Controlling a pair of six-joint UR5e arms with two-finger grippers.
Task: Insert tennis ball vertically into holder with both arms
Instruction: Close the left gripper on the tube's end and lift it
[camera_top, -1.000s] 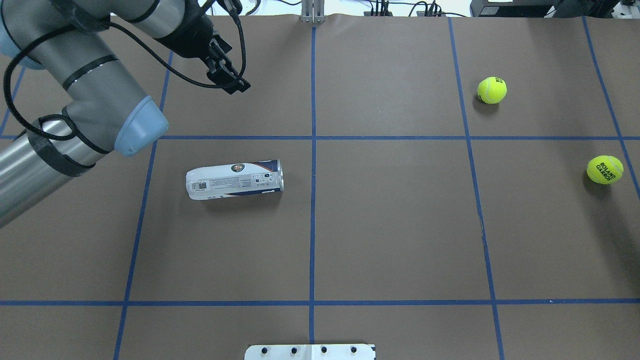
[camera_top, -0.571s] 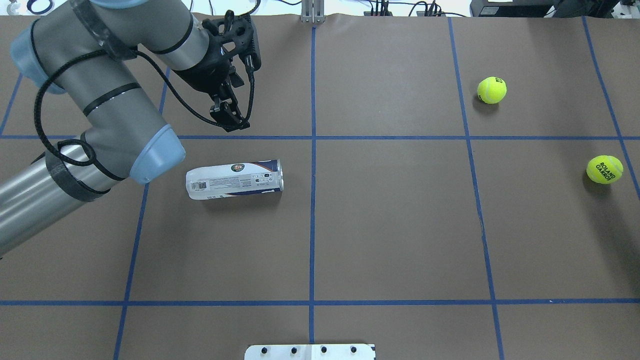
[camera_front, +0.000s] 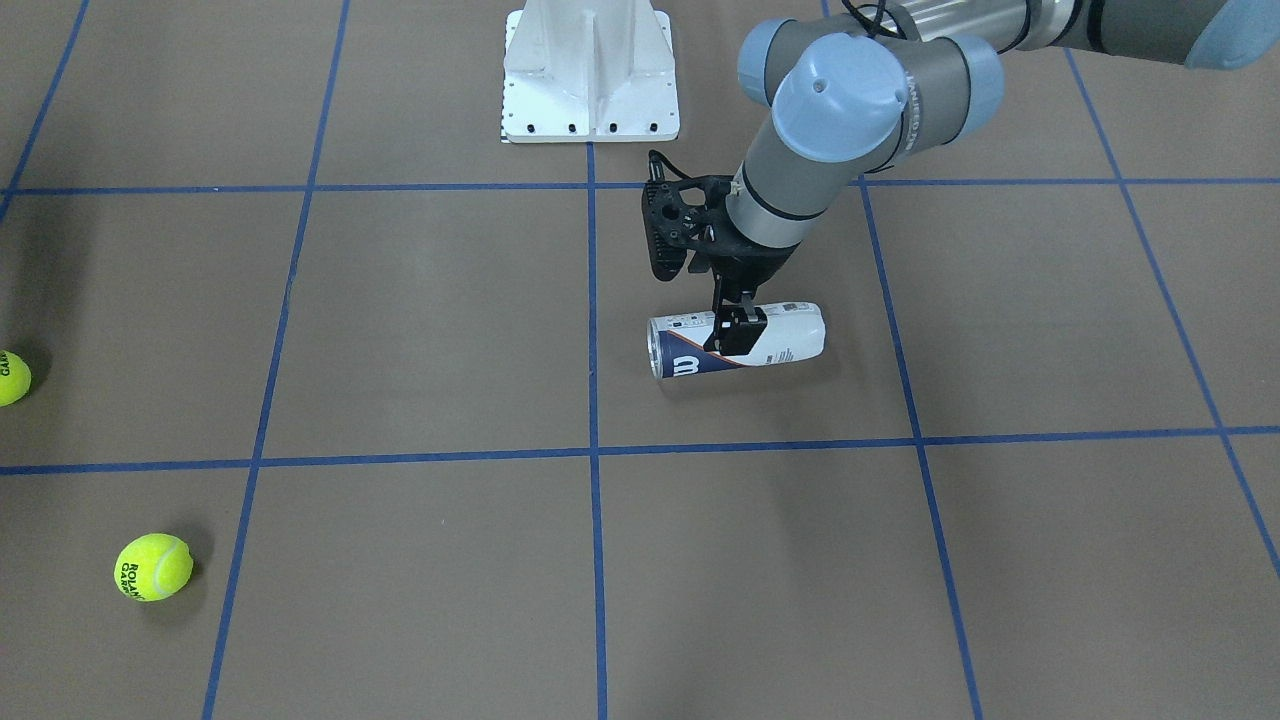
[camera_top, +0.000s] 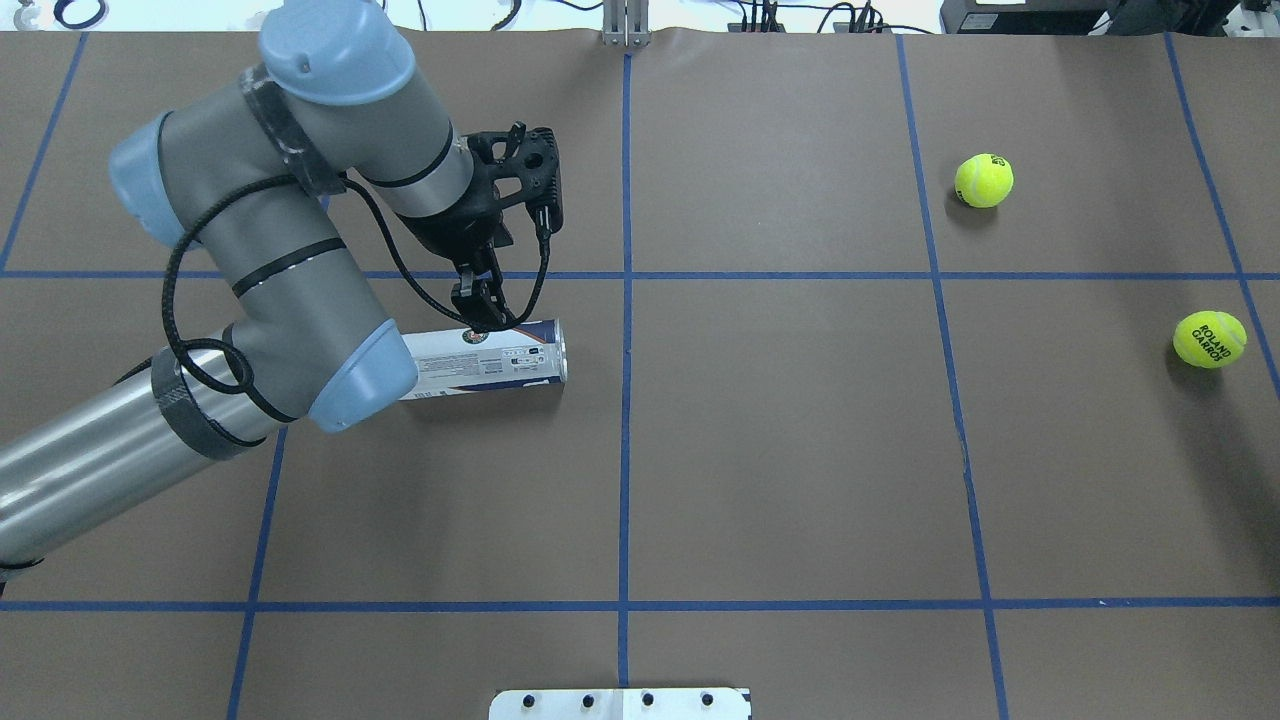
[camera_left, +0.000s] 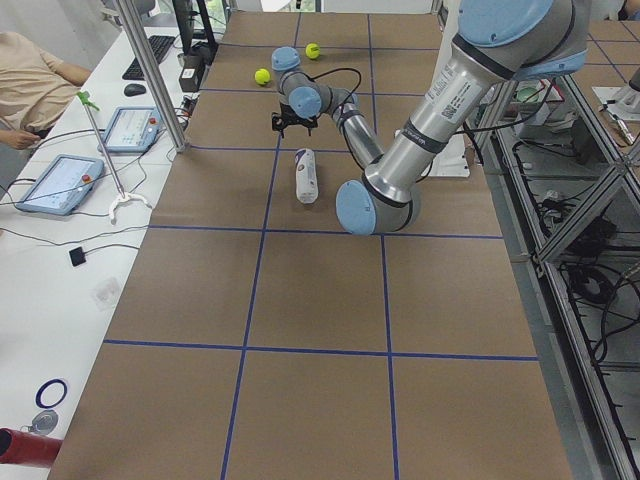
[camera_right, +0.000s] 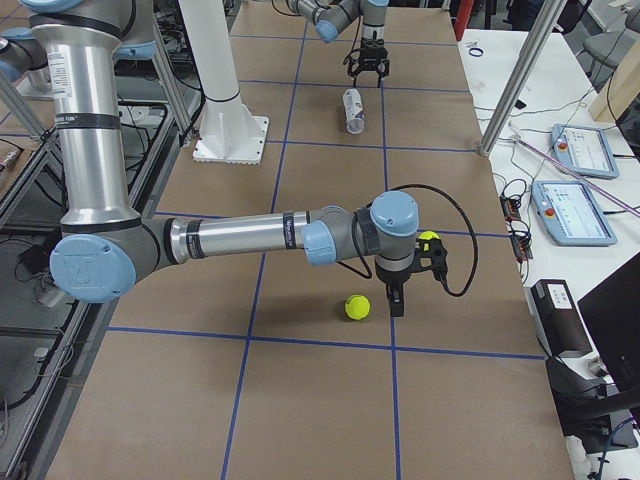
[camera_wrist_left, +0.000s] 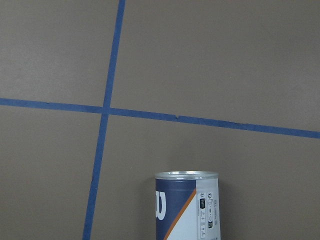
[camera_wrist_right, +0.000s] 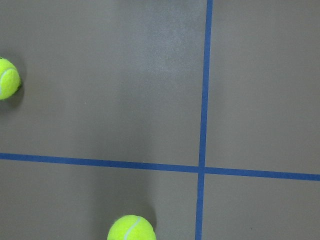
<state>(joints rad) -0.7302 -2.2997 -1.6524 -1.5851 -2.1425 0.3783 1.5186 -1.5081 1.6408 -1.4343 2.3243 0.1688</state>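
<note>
Brown paper crossed by blue tape lines (camera_top: 626, 450) covers your table (camera_top: 780, 450). The white tennis-ball can (camera_top: 490, 360) lies on its side on it, left of the centre line in the overhead view, with its metal-rimmed end toward that line. Your left gripper (camera_front: 738, 338) hangs over the can's middle, pointing down. The side views show its fingers spread apart, holding nothing. Your right gripper (camera_right: 397, 298) hangs just beside one tennis ball (camera_right: 357, 306), with the second tennis ball (camera_right: 428, 240) near behind it. You cannot tell how far its fingers are parted. Both balls sit well apart from the can.
</note>
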